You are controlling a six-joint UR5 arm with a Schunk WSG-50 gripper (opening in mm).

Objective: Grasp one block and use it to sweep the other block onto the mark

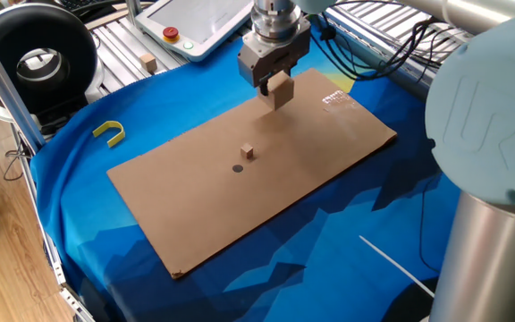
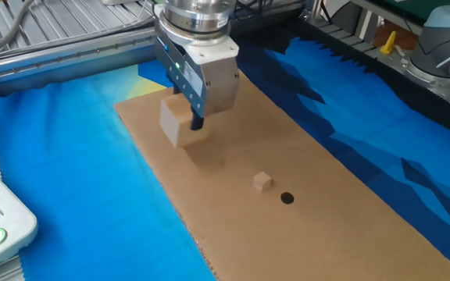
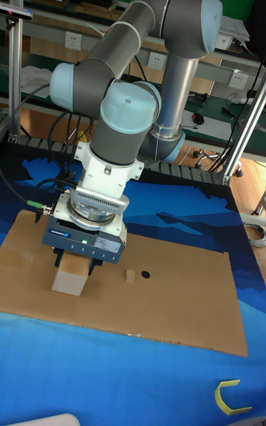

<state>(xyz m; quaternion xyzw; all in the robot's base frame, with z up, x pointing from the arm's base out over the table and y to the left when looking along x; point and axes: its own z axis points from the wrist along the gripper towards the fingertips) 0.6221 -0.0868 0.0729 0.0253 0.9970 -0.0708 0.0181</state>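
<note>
My gripper [image 1: 274,87] is shut on the large light-tan block [image 1: 281,93], which it holds just above the far end of the brown cardboard sheet [image 1: 311,152]. In the other fixed view the block [image 2: 172,125] sticks out beside the gripper [image 2: 186,119] and casts a shadow on the board. The tiny block [image 1: 249,151] lies mid-board, well apart from the gripper, with the dark round mark [image 1: 237,167] right beside it. The tiny block [image 2: 263,181] and the mark [image 2: 287,198] also show there. In the tall view the gripper [image 3: 74,263] holds the large block [image 3: 70,276] left of the tiny block [image 3: 131,275] and the mark [image 3: 145,275].
The cardboard lies on a blue cloth [image 1: 88,179]. A whitish tape patch [image 1: 333,98] sits near the board's far corner. A yellow U-shaped piece [image 1: 109,132] lies on the cloth. A white pendant [image 1: 195,22] and a small wooden block [image 1: 149,62] rest behind.
</note>
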